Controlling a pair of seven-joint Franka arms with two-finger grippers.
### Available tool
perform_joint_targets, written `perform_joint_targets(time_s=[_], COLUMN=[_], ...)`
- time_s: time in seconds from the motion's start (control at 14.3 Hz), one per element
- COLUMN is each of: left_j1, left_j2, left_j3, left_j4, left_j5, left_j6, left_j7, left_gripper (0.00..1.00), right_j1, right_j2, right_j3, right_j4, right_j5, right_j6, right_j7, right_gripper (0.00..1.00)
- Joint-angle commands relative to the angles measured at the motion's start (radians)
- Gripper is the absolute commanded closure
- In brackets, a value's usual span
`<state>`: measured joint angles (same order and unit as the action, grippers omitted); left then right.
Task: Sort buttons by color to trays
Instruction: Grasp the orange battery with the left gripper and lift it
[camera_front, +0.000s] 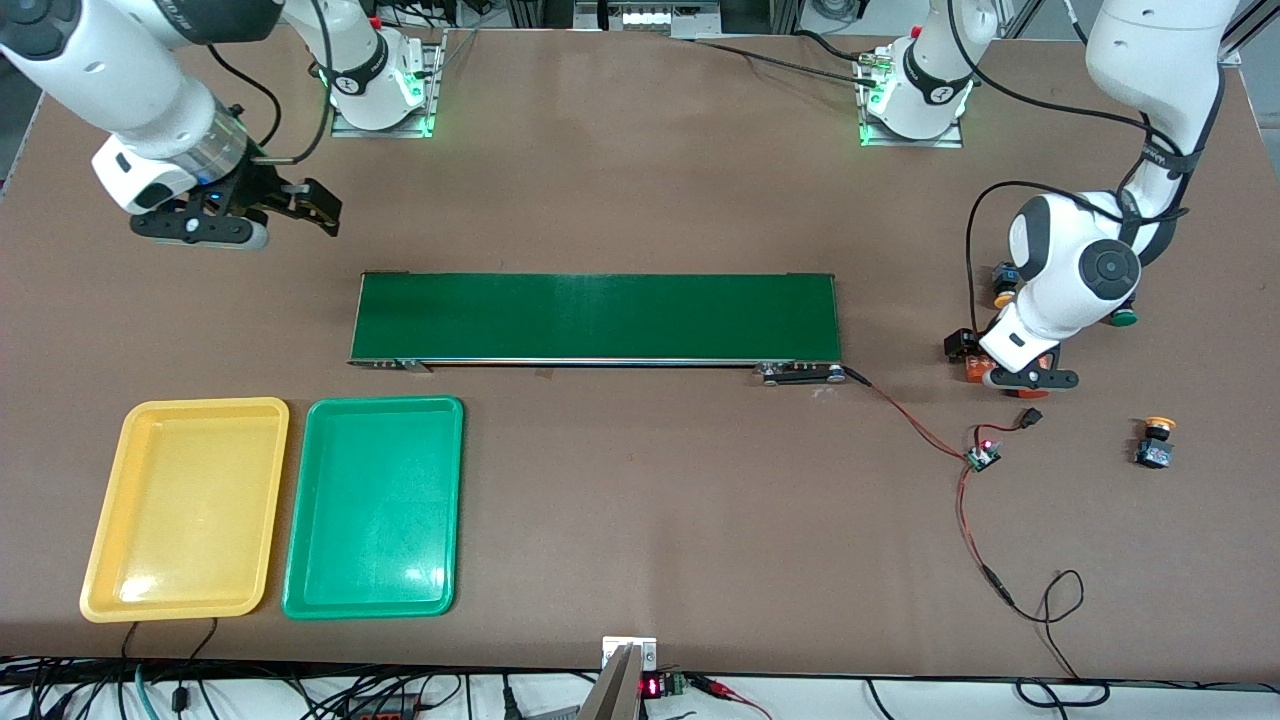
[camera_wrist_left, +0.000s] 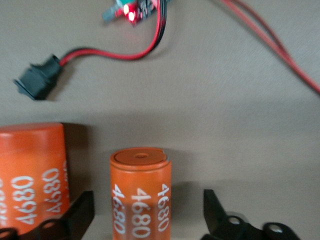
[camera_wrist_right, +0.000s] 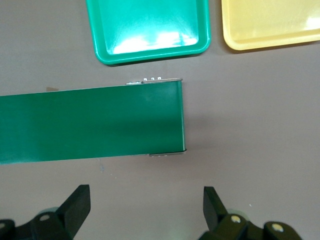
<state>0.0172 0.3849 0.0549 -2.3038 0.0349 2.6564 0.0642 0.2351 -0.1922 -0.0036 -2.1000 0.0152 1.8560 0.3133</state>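
Observation:
One button (camera_front: 1155, 442) with a yellow-orange cap lies on its side on the table at the left arm's end. Beside the left arm peek out a second yellow-orange-capped button (camera_front: 1003, 285) and a green-capped button (camera_front: 1124, 318), both partly hidden. The yellow tray (camera_front: 185, 505) and green tray (camera_front: 372, 505) lie side by side, bare, at the right arm's end. My left gripper (camera_wrist_left: 149, 200) is low and open, its fingers straddling an orange "4680" cylinder (camera_wrist_left: 141, 192) with gaps on both sides. My right gripper (camera_wrist_right: 146, 197) hangs open over bare table near the conveyor's end.
A long dark green conveyor belt (camera_front: 595, 316) runs across the middle. A second orange cylinder (camera_wrist_left: 32, 175) lies on its side right beside the left gripper. Red and black wires, a small lit board (camera_front: 982, 455) and a black switch (camera_front: 1030, 418) lie near the left gripper.

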Motion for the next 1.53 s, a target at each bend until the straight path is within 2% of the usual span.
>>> perform_joint_targets(time_s=[0.0,0.07,0.14,0.35,0.56,0.84,1.05,1.25,1.46], left_j1=[0.007,0.007,0.007,-0.005,-0.005,-0.005,-0.008,-0.025,-0.083], left_j2=[-0.001,-0.01,-0.03,-0.125,-0.172,-0.166,-0.127,-0.1,-0.1], left_j3=[-0.004,-0.004,-0.006,-0.035,-0.136,-0.34,-0.47,-0.55,-0.563], left_j4=[-0.005,0.001,0.01,0.088,0.222,0.303,0.302,0.29,0.279], left_j5=[0.014,0.013,0.013,0.014,0.011,-0.003,-0.001,0.013,0.081], left_j6=[-0.025,-0.055,-0.085,-0.299,-0.548,-0.763,-0.75,-0.655,-0.601], left_j7=[0.008,0.006,0.009,0.019,0.15,0.197,0.265,0.403,0.547], left_gripper=[0.65,0.73,0.77,0.81,0.81,0.81,0.85,0.87,0.87], right_j1=[0.013,0.013,0.013,0.012,0.01,0.009,0.007,0.006,0.004], right_j2=[-0.006,-0.006,-0.006,-0.007,-0.007,-0.006,-0.006,-0.006,-0.006], right_j3=[-0.007,-0.007,-0.007,-0.007,-0.007,-0.007,-0.009,-0.009,-0.009], right_j4=[-0.012,-0.012,-0.012,-0.012,-0.011,-0.011,-0.011,-0.011,-0.011], right_j5=[0.011,0.011,0.011,0.011,0.011,0.011,0.011,0.011,0.011], right_j6=[0.019,0.019,0.017,0.014,0.012,0.012,0.011,0.011,0.011], right_j7=[0.02,0.02,0.02,0.02,0.02,0.02,0.02,0.02,0.02], right_gripper=[0.0,0.0,0.0,0.0,0.0,0.0,0.0,0.0,0.0])
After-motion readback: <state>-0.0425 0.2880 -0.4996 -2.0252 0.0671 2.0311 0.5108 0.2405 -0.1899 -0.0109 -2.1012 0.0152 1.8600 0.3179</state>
